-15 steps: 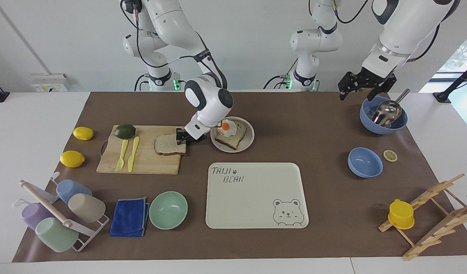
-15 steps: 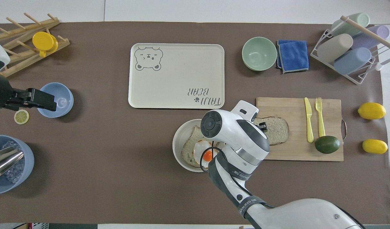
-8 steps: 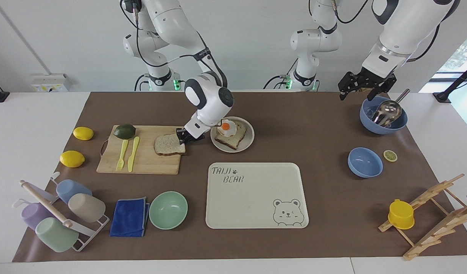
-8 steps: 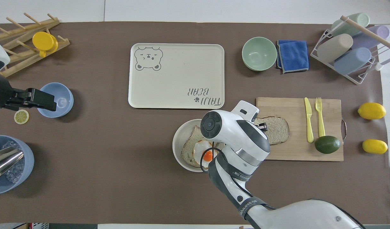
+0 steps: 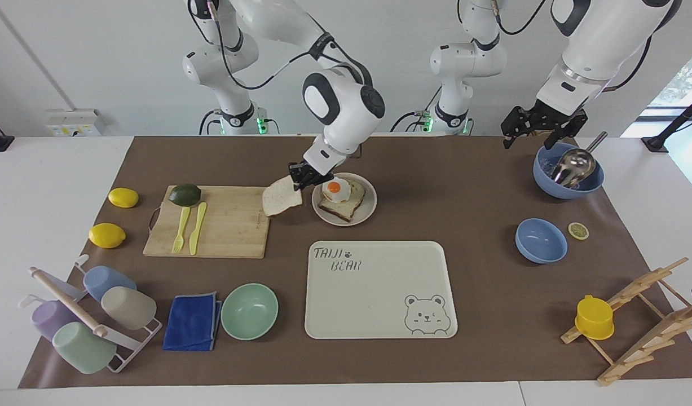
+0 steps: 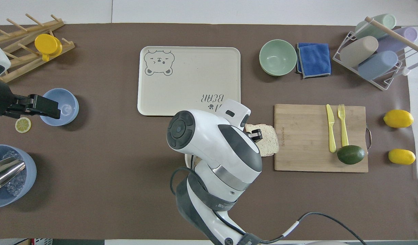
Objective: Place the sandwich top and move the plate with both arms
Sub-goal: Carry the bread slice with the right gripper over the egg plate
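Presently the right gripper is clamped on the square pale bread slice with brown crust, held tilted in the air between the wooden cutting board and the small round beige plate bearing the egg-topped bread. Meanwhile the left gripper waits open above the table near the small blue bowl.

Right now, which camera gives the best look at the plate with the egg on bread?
The facing view: the plate shows nearly whole, the egg-topped bread on it, the right gripper holding the plain slice beside it. In the overhead view the right arm covers almost all of the plate.
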Available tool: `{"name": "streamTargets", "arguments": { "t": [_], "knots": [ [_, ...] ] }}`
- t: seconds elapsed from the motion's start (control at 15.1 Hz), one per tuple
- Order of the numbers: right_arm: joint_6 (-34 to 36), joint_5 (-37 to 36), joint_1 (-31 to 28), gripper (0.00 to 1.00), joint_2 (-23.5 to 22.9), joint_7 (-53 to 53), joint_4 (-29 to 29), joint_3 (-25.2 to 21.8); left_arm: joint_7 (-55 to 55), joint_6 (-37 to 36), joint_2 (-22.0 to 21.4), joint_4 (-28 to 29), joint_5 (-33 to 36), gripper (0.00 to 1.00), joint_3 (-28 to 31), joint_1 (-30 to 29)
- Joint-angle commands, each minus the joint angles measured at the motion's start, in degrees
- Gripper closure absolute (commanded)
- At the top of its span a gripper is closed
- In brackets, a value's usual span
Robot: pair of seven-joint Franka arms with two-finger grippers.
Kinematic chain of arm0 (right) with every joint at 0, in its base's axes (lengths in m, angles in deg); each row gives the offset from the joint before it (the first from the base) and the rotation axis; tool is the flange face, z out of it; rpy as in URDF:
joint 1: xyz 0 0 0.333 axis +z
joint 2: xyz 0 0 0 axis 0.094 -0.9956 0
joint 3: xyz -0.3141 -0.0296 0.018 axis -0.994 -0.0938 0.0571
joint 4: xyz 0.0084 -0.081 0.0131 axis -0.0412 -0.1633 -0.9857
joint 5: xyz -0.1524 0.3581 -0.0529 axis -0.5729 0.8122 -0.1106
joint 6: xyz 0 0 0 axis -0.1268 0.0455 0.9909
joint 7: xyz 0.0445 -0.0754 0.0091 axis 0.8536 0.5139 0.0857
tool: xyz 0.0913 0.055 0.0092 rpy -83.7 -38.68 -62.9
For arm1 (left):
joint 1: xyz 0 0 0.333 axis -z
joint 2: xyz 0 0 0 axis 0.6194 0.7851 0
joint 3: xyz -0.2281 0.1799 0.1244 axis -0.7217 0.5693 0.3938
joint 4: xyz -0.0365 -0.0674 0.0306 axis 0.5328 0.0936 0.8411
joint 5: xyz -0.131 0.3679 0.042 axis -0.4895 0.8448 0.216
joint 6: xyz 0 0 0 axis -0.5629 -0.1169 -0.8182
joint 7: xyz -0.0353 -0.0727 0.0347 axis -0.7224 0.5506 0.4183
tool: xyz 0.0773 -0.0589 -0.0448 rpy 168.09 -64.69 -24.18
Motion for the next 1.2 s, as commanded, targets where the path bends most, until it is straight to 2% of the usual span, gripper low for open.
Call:
{"name": "streamTargets", "arguments": {
  "t": [0.0, 0.53, 0.8, 0.93, 1.06, 1.13],
  "knots": [
    [0.7, 3.61, -0.4, 1.0, -3.85, 0.46, 5.38, 3.34, -0.39, 0.67, -1.45, 1.63, 0.86, 0.0, 0.01, -0.16],
    [-12.92, 7.85, 0.92, 1.0, -4.55, 6.52, -0.41, 4.66, -0.39, 0.67, -1.45, 1.63, 0.95, 0.0, 0.01, -0.16],
    [-21.53, 12.42, 0.75, 1.0, -3.85, 10.13, -5.41, 4.67, -0.39, 0.67, -1.45, 1.63, 0.86, 0.0, 0.01, -0.16],
    [-22.78, 15.49, 0.66, 1.0, -3.76, 11.1, -5.95, 4.67, -0.39, 0.67, -1.45, 1.63, 0.95, 0.0, 0.01, -0.16],
    [-22.87, 15.67, 0.31, 0.66, -3.76, 11.02, -5.87, 4.67, -0.39, 0.67, -1.45, 1.63, 0.95, 0.0, 0.01, -0.16],
    [-22.43, 15.67, 0.31, 0.24, -3.76, 10.84, -5.69, 4.58, -0.39, 0.67, -1.45, 1.63, 0.86, 0.0, 0.01, -0.16]
  ]
}}
